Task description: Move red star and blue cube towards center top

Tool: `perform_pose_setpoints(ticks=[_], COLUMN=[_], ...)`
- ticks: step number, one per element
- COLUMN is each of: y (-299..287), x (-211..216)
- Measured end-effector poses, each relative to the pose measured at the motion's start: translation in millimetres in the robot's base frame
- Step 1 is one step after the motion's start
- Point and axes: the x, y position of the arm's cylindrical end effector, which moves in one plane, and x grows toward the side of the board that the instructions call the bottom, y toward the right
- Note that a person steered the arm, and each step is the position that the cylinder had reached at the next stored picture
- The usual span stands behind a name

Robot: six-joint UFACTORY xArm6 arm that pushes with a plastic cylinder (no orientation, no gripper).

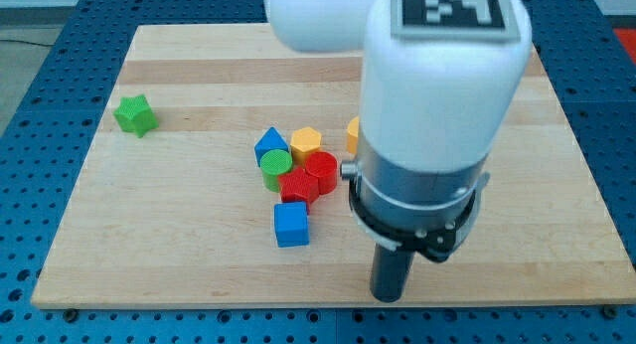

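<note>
The red star (296, 187) lies in a cluster near the board's middle, touching a red cylinder (321, 170) and a green cylinder (276, 166). The blue cube (291, 225) sits just below the red star, close to it. My tip (390, 297) is near the board's bottom edge, to the right of and slightly below the blue cube, apart from every block. The arm's white body hides the board above and behind the tip.
A blue triangular block (269, 142) and a yellow hexagon (306, 141) sit at the cluster's top. Another yellow block (353, 135) is partly hidden behind the arm. A green star (135, 115) lies alone at the view's left on the wooden board (199, 76).
</note>
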Motion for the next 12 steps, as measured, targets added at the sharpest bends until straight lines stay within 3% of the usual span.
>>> perform_pose_setpoints(ticks=[1,3,5,7,8,11,12], y=[-72,-119,-81,-9,-10,-55,-27], x=[-24,-74,-122,-131,-141,-292,-305])
